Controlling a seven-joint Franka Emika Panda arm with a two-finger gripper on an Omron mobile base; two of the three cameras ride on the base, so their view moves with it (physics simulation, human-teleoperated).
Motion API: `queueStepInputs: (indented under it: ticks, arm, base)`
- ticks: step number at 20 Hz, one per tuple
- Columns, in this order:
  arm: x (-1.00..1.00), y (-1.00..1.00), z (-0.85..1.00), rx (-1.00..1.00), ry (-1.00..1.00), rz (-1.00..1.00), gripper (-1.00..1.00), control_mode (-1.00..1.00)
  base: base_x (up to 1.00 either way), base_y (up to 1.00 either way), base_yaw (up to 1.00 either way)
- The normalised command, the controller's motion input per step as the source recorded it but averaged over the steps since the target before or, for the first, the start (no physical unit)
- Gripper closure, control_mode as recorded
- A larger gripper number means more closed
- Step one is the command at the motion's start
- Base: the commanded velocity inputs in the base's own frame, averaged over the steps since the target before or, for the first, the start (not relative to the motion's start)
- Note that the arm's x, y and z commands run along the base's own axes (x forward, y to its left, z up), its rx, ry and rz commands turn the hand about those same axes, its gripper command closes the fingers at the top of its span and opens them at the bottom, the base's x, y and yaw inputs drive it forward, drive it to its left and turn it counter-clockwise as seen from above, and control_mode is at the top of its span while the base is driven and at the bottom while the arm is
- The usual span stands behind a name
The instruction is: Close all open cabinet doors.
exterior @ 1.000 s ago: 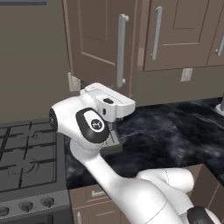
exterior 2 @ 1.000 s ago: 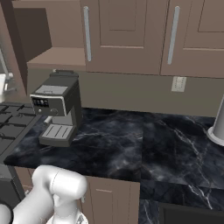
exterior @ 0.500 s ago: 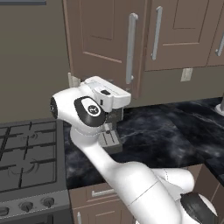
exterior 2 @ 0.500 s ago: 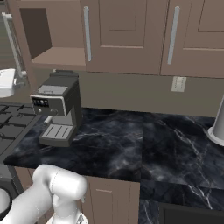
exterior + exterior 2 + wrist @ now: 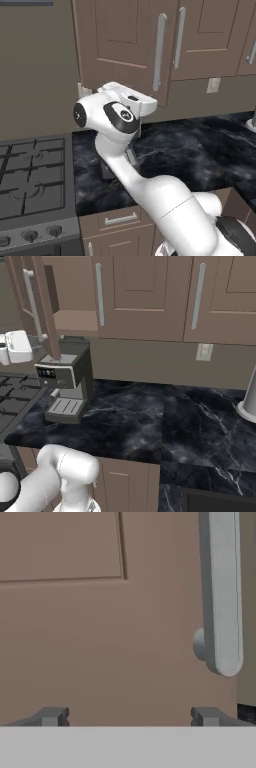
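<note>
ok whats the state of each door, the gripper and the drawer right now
left cabinet door: ajar, swung out over the coffee machine
middle cabinet door: shut
right cabinet door: shut
gripper: open, close against the ajar door's face
drawer: shut

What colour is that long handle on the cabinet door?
Brushed silver handle, on a taupe-brown door; clearest in the hand view.

My own arm (image 5: 125, 165) hides most of the coffee machine (image 5: 107, 167) at seven o'clock. The open cabinet door (image 5: 100, 637) fills most of the view up close, its bar handle (image 5: 222, 592) cut at twelve o'clock. My fingertips (image 5: 52, 716) barely clear the bottom edge, and I cannot tell whether they touch the door.
</note>
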Motion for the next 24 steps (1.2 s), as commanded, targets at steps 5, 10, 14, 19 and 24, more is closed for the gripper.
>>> queueStepInputs:
  ticks: [5, 10, 14, 19, 24]
  arm:
    - [0.13, -0.5, 0.0, 0.0, -0.03, 0.13, -1.0, -1.0]
    - [0.09, -0.51, 0.0, 0.0, -0.03, 0.08, -1.0, -1.0]
    - [0.24, -0.29, 0.0, 0.0, -0.01, 0.03, -1.0, -1.0]
    - [0.34, -0.26, 0.0, 0.0, 0.0, 0.06, -1.0, -1.0]
    - [0.48, -0.26, 0.0, 0.0, -0.01, 0.1, -1.0, -1.0]
  base:
    - [0.0, 0.0, 0.0]
    - [0.0, 0.0, 0.0]
    - [0.0, 0.0, 0.0]
    - [0.0, 0.0, 0.0]
    - [0.0, 0.0, 0.0]
